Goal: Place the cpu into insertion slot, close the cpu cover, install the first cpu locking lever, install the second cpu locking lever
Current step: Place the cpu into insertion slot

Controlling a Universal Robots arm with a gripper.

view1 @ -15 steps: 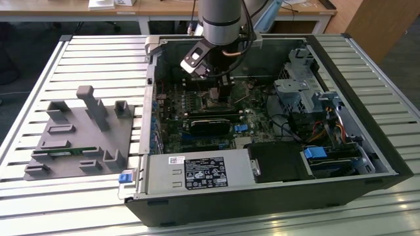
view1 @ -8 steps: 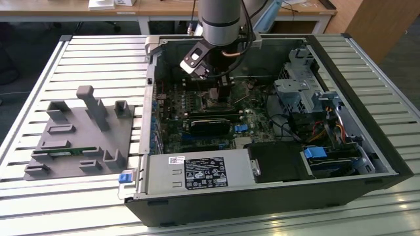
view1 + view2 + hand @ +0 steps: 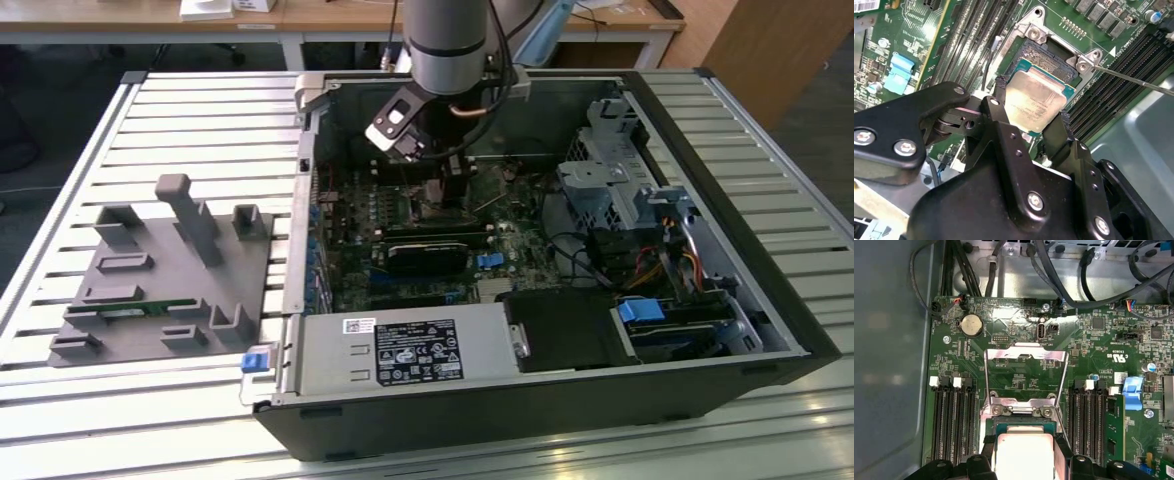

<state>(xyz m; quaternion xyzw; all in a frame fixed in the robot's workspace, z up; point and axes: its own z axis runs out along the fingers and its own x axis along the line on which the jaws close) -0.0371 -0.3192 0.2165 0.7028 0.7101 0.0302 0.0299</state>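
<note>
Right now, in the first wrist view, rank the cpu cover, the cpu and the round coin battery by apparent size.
Largest to smallest:
1. cpu cover
2. cpu, though the picture edge cuts it off
3. coin battery

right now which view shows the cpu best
The second wrist view: the cpu shows most of its silver top, clamped in the gripper over the socket. The first wrist view shows part of it, beside the open cpu cover. In the exterior view the arm covers it.
</note>
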